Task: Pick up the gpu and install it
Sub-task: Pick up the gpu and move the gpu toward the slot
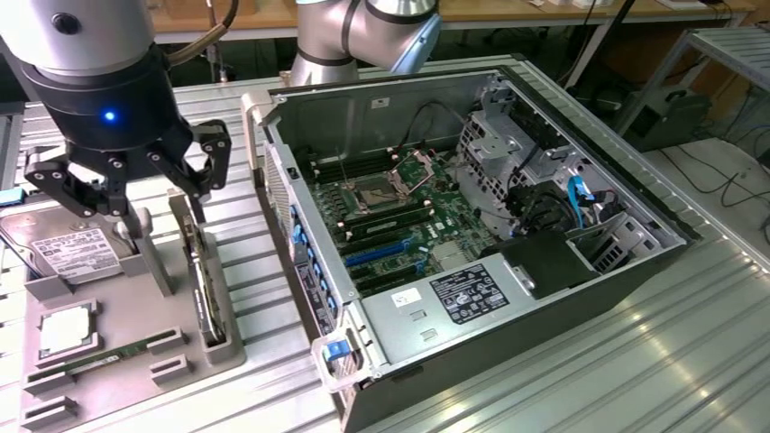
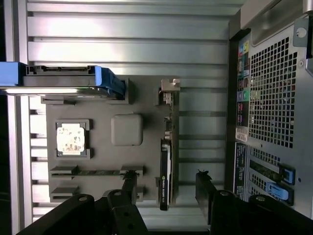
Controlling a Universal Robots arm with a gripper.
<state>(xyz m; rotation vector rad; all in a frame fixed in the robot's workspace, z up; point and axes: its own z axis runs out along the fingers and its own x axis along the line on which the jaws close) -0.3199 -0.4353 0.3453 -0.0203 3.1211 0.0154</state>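
Gripper wide, empty, above gpu standing on edge in holder tray; exterior view: PC case at tray's three o'clock. Risk: off-centre descent clips card edge, tilts it.

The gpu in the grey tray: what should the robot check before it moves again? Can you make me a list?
1. Gripper open: ok, its jaws stand wide.
2. Gripper lined up with the gpu: ok, in the wrist view the card lies between the two fingers.
3. Gpu standing on edge in its tray slot: ok.
4. Gpu gripped: not ok, the fingers are apart from it.
5. Computer case open, blue slots showing: ok.
6. Slot free of anything in the way: cannot tell.
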